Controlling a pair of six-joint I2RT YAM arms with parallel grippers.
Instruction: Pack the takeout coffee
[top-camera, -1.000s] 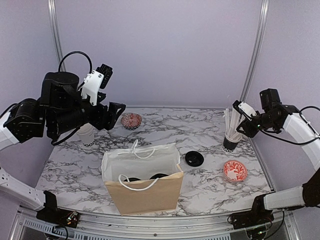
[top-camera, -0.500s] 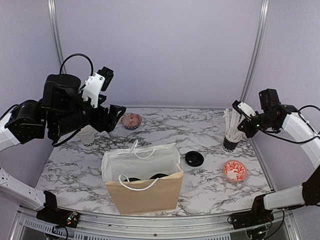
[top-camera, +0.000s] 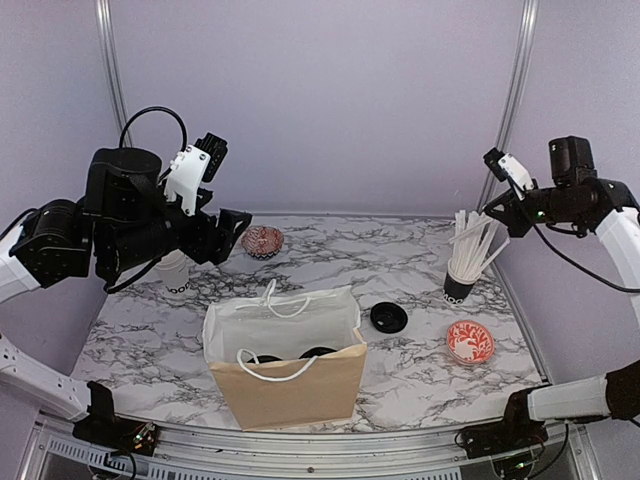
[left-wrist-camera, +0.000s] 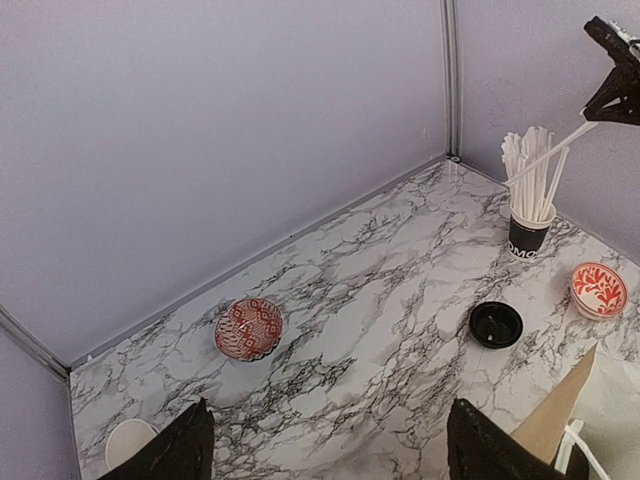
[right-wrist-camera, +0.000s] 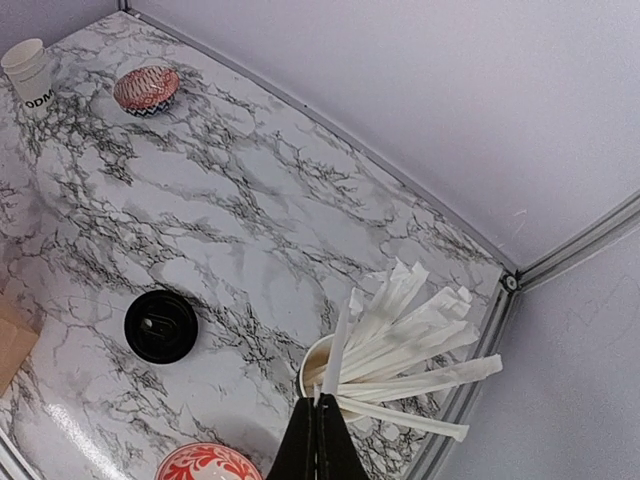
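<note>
A white lidless paper cup (top-camera: 177, 272) with black lettering stands at the back left, also in the left wrist view (left-wrist-camera: 125, 440). Two black lids (top-camera: 318, 352) show inside the open paper bag (top-camera: 285, 390). A loose black lid (top-camera: 388, 317) lies right of the bag. My left gripper (left-wrist-camera: 330, 455) hovers open high above the marble, near the lidless cup, holding nothing. My right gripper (right-wrist-camera: 320, 425) is raised above the dark cup of white sticks (right-wrist-camera: 325, 365), shut on one white stick (right-wrist-camera: 340, 340) whose lower end is already out of the cup.
Two red-patterned bowls sit on the marble table (top-camera: 420, 250), one at the back left (top-camera: 262, 240) and one at the right front (top-camera: 469, 342). Lilac walls and metal posts enclose the table. The bag's white handles (top-camera: 270, 370) stand up.
My right gripper has shut on a white stick and risen up and to the right, tilting the sticks in the cup. The left arm has hardly moved.
</note>
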